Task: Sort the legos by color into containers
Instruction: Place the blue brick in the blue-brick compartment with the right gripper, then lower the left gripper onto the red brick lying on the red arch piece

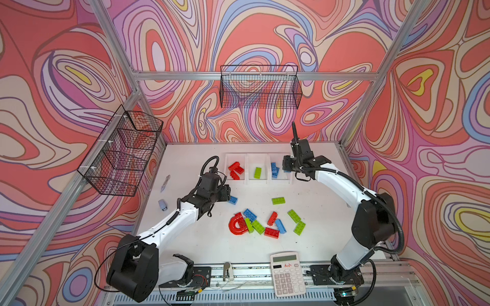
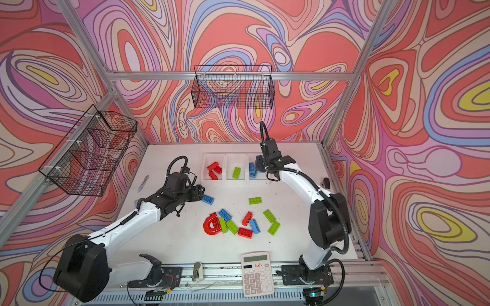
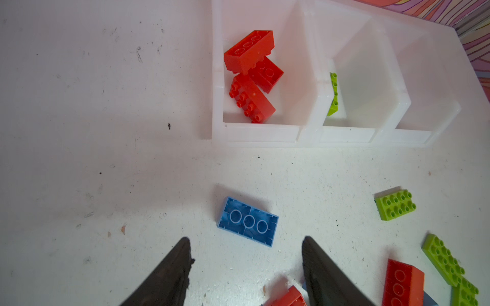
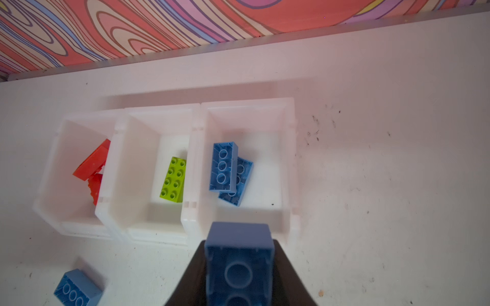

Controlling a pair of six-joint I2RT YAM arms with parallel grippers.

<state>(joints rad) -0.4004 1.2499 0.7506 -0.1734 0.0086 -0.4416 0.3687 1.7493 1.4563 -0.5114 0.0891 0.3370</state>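
Plainly, right gripper [image 4: 240, 243] clamps a blue brick [image 4: 238, 273]; left gripper [image 3: 245, 239] stands open.

place: robot lab | evidence: aluminium frame [image 1: 185, 76], swirl-printed backdrop walls [image 1: 265, 34], bench-mounted arms [image 1: 169, 225]

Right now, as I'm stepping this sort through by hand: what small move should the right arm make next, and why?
Probably ease the right pincer a little farther over the end bin, then open. It is shut on a blue brick that hangs about at that bin's near rim, and the two bricks already inside are blue too.
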